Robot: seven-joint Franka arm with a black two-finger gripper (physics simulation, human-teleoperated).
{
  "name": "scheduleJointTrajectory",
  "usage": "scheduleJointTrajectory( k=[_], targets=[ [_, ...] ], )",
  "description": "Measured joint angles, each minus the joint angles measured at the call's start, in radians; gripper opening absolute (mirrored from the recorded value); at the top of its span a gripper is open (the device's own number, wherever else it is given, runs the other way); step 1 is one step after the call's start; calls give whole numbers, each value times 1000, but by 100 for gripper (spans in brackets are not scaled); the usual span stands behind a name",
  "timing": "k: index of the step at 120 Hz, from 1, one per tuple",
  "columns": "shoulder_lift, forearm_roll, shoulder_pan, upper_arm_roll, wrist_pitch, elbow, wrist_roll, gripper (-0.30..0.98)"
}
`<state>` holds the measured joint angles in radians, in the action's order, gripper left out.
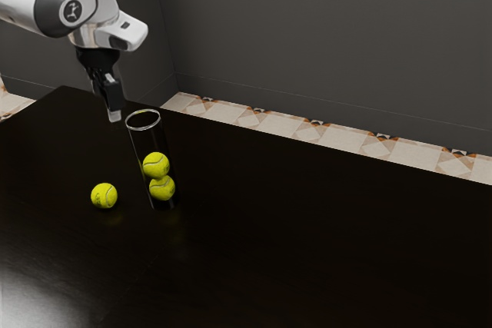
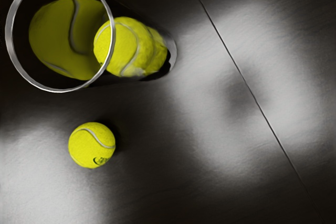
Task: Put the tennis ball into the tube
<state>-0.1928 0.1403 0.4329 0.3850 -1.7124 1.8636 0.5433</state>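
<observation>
One loose yellow felt tennis ball (image 1: 104, 196): seen on glossy black table (image 1: 307, 251), beside clear cylindrical tube (image 1: 144, 129); judged light, springy, best grasped across its middle. One black gripper (image 1: 114, 116): raised; whether open or closed cannot be told.

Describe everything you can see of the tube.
The tube is a tall, slim cylinder of clear material, glass or plastic by its look, with a round, open, pale rim. It stands upright on the dark, glossy table. Two yellow-green balls sit inside it, the upper ball on the lower ball. The loose ball lies beside it, apart from its wall.
</observation>
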Motion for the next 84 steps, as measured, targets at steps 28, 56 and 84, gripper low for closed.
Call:
scheduleJointTrajectory(
  k=[28,56,84],
  targets=[
    [9,3,27,-8,0,65,11,69],
    [111,9,128,-14,-77,149,16,69],
    [226,4,202,-14,-366,264,19,69]
  ],
)
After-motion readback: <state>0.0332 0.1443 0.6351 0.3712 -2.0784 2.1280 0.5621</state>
